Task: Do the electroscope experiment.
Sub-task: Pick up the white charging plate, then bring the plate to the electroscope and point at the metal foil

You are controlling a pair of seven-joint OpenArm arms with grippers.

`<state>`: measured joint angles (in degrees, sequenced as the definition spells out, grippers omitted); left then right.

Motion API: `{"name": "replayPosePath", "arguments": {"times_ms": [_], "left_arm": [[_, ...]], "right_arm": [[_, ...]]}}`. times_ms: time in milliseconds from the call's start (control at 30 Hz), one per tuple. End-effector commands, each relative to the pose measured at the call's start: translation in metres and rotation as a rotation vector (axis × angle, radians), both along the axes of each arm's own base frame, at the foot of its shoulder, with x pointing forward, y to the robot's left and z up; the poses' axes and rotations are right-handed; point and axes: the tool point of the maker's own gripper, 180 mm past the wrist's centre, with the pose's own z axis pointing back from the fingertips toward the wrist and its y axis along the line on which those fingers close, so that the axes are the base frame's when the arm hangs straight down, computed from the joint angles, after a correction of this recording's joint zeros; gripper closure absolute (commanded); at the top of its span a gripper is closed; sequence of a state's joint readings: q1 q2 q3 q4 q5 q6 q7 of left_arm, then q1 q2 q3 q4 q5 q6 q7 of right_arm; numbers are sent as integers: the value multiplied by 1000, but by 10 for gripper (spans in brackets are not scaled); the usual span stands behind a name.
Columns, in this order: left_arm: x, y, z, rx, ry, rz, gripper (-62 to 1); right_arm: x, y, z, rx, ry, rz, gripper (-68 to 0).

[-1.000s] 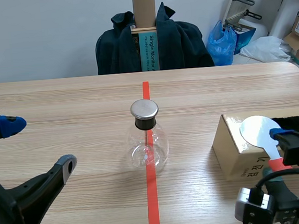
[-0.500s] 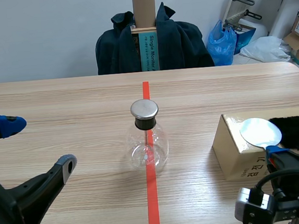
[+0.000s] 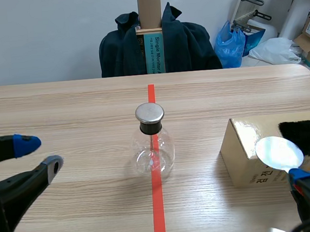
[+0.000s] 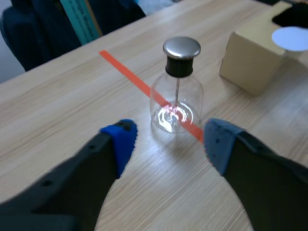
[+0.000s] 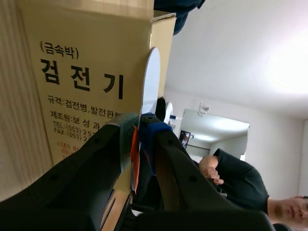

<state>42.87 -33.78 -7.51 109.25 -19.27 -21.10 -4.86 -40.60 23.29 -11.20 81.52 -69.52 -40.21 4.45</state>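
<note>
Showing the electroscope (image 3: 152, 143) (image 4: 177, 91), a clear round-bodied glass flask with a black stopper, a flat metal cap and a thin rod hanging inside; it stands upright on the wooden table (image 3: 61, 102), directly on the orange-red tape line (image 3: 158, 213) that runs away from the robot. The left gripper (image 3: 41, 154) (image 4: 171, 139) is high over the table, well apart from the flask on the left side, its jaws partly open with nothing between them; in the left wrist view the flask stands just ahead of the gap between the blue pad and the grey pad. On the right side a cardboard box (image 3: 242, 152) (image 4: 250, 62) (image 5: 82, 72) rests on the table, with a patch of black fur cloth (image 3: 309, 135) (image 4: 291, 14) lying on its top. The right gripper (image 3: 308, 187) (image 5: 139, 134) has its jaws closed on the orange-red handle of a disc paddle (image 3: 278, 153) (image 5: 150, 82) (image 4: 291, 38), whose pale round disc is raised in front of the box's near corner; whether disc and box touch cannot be told. Behind the table, a chair draped with a dark jacket (image 3: 186, 42) holds an upright carton (image 3: 152, 45), and a blue bag (image 3: 233, 44) lies to its right.
</note>
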Motion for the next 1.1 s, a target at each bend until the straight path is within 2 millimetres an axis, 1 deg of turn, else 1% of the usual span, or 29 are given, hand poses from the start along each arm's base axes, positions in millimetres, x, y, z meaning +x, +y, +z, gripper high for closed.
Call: {"name": "replayPosePath", "arguments": {"times_ms": [0, 33, 100, 167, 300, 400, 567, 733, 867, 967, 1067], "left_arm": [[0, -6, 9, -2, -25, -42, -208], [-1, -6, 8, 10, -24, -55, -176], [-1, -6, 7, 34, -21, -82, -107], [-1, -5, 7, 52, -22, -103, -27], [8, 3, 4, 21, -9, -118, -27], [20, 11, -4, -2, -13, -115, -27], [40, 21, -25, -40, 3, -114, -30], [53, 25, -49, -85, 29, -113, -32], [61, 16, -67, -110, 49, -129, -32], [62, 2, -81, -113, 60, -160, -32], [62, -15, -93, -120, 68, -194, -32]], "right_arm": [[2, -5, 18, 7, -59, 11, -8], [1, -6, 25, 17, -83, 17, -8], [-1, -11, 32, 34, -93, 21, -8], [3, -16, 42, 44, -115, 18, -8], [16, -26, 69, 60, -189, 8, -8], [28, -28, 98, 85, -270, 18, -8], [45, -23, 147, 122, -420, 41, -8], [55, -14, 187, 153, -543, 74, -8], [59, -9, 217, 155, -637, 99, -8], [61, -7, 242, 174, -717, 104, -8], [61, -6, 264, 190, -785, 111, -8]]}}
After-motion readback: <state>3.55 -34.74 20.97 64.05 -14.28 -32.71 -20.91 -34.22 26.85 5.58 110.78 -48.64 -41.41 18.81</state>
